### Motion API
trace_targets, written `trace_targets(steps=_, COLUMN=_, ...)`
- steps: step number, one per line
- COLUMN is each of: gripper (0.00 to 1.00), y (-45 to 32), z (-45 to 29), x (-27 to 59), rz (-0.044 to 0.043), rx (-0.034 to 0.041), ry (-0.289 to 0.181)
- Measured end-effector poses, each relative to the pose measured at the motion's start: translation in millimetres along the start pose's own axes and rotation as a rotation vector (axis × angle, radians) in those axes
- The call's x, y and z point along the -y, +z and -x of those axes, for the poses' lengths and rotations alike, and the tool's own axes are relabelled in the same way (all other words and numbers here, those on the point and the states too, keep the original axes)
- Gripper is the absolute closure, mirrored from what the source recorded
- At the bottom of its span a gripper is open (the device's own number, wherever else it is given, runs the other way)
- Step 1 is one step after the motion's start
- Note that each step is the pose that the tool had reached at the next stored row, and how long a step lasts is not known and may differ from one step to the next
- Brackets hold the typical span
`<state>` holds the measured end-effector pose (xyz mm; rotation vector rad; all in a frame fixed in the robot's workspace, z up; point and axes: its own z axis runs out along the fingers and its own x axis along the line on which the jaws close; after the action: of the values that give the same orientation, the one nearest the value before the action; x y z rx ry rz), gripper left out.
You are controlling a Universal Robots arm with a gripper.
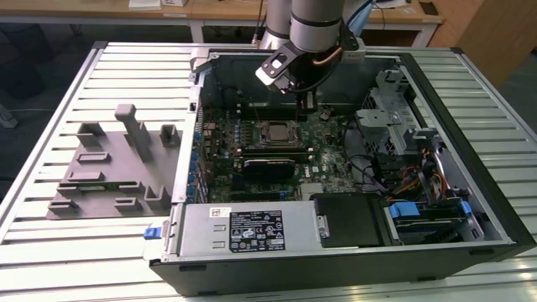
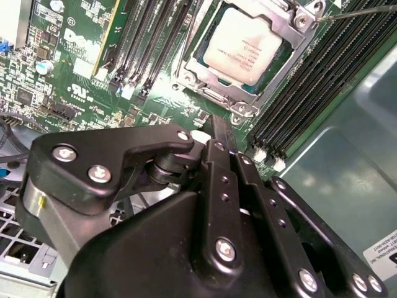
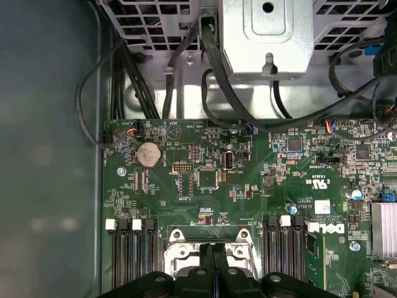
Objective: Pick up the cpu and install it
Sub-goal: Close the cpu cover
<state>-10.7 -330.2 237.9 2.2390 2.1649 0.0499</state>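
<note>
The cpu (image 2: 243, 46), a pale silvery square chip, lies flat in the metal-framed socket (image 2: 296, 28) on the green motherboard. In the exterior view the cpu (image 1: 275, 131) sits mid-board inside the open computer case (image 1: 470, 189). My gripper (image 1: 304, 112) hangs over the board a little behind the socket, apart from the chip. Both wrist views show the black fingers (image 2: 218, 149) pressed together with nothing between them. In the first wrist view my gripper (image 3: 214, 249) covers part of the socket frame (image 3: 178, 236).
A grey fixture plate (image 1: 109, 170) with upright blocks lies at the exterior view's left of the case. The power supply (image 1: 243, 229) fills the case's near side. Memory slots (image 2: 155, 43) flank the socket. Cables (image 3: 211, 74) and a drive cage (image 1: 394, 119) crowd one side.
</note>
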Motion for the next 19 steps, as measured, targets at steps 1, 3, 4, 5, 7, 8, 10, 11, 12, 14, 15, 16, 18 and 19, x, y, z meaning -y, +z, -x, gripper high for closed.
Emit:
trace_targets(steps=1, gripper=0.89, y=0.0, z=0.0, x=0.9, rz=0.0, rx=0.0, ry=0.0)
trace_targets(steps=3, gripper=0.89, y=0.0, z=0.1, x=4.7, rz=0.0001, rx=-0.0001, ry=0.0)
trace_targets(steps=4, gripper=0.89, y=0.1, z=0.2, x=6.9, rz=0.0001, rx=-0.0001, ry=0.0)
trace_targets(steps=5, gripper=0.89, y=0.1, z=0.3, x=9.0, rz=0.0, rx=-0.0001, ry=0.0)
trace_targets(steps=7, gripper=0.89, y=0.2, z=0.5, x=13.5, rz=0.0, rx=0.0, ry=0.0)
trace_targets(steps=8, gripper=0.89, y=0.3, z=0.5, x=15.6, rz=0.0, rx=0.0, ry=0.0)
trace_targets(steps=10, gripper=0.89, y=0.4, z=0.7, x=19.7, rz=0.0, rx=0.0, ry=0.0)
trace_targets(steps=11, gripper=0.89, y=0.5, z=0.7, x=21.8, rz=0.0, rx=0.0, ry=0.0)
trace_targets(steps=12, gripper=0.89, y=0.6, z=0.8, x=23.9, rz=0.0, rx=0.0, ry=0.0)
trace_targets(steps=14, gripper=0.89, y=0.8, z=0.9, x=27.8, rz=0.0, rx=0.0, ry=0.0)
trace_targets(steps=15, gripper=0.89, y=1.0, z=1.0, x=29.5, rz=0.0, rx=0.0, ry=0.0)
trace_targets(steps=16, gripper=0.89, y=1.2, z=1.1, x=31.1, rz=0.0, rx=0.0, ry=0.0)
trace_targets(steps=18, gripper=0.89, y=1.7, z=1.4, x=34.1, rz=0.0001, rx=-0.0001, ry=0.0)
trace_targets(steps=19, gripper=0.89, y=2.1, z=1.5, x=35.6, rz=0.0, rx=0.0, ry=0.0)
